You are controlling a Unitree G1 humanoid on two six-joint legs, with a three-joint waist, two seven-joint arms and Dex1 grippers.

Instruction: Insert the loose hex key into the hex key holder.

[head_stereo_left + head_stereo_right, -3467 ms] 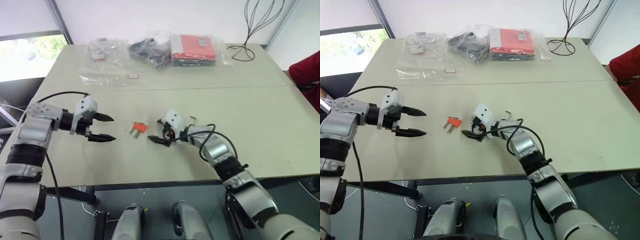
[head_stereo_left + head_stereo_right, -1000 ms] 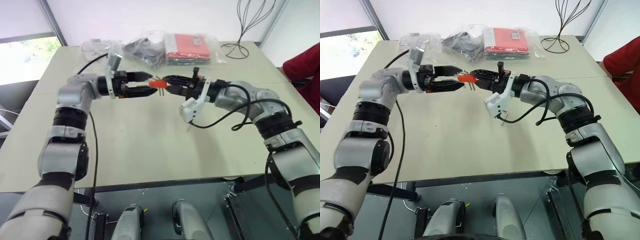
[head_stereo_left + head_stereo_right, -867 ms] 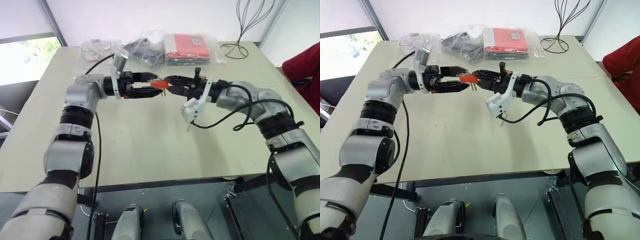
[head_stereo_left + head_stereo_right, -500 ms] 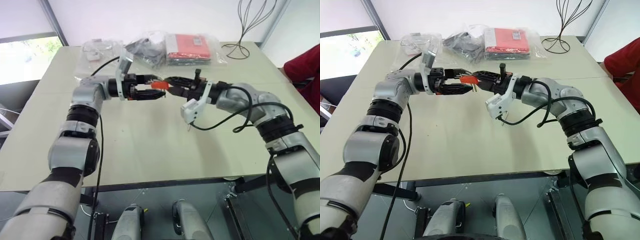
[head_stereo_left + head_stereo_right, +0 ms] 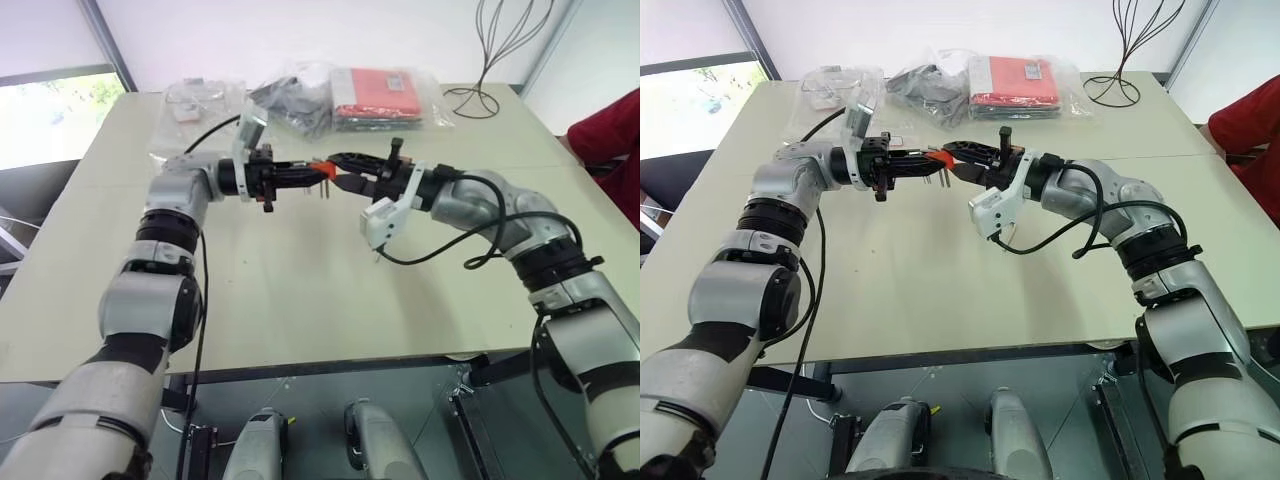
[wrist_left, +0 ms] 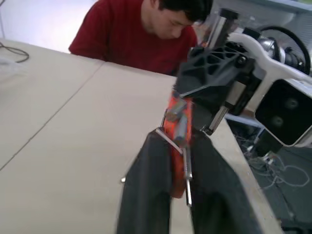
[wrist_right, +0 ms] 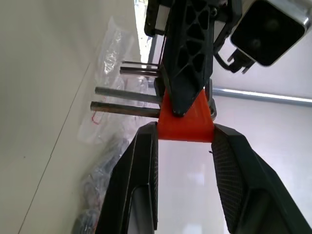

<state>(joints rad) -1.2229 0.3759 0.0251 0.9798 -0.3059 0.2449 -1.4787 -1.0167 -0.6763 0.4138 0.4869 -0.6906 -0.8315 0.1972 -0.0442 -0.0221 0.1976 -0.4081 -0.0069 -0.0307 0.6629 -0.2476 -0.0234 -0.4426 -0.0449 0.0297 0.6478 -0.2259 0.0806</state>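
Observation:
The orange hex key holder (image 5: 319, 167) hangs in the air over the middle of the table (image 5: 300, 300), its thin grey keys sticking out. My left gripper (image 5: 308, 173) is closing on it from the left. From the other side my right gripper (image 5: 334, 175) is shut on the same block. The right wrist view has the orange holder (image 7: 185, 124) pinched between my two fingers, the left gripper's black finger closing on it from beyond. A small thin grey piece (image 5: 377, 257) on the table under my right wrist looks like the loose hex key.
At the table's far edge lie clear plastic bags (image 5: 200, 100), a dark bundle and a red packet (image 5: 380, 95). A black wire stand (image 5: 495, 60) is at the far right. A person in a red top (image 5: 605, 125) sits at the right side.
My left gripper, open around the holder half a second ago, is closing on it. Right gripper keeps its hold; neither arm has moved noticeably.

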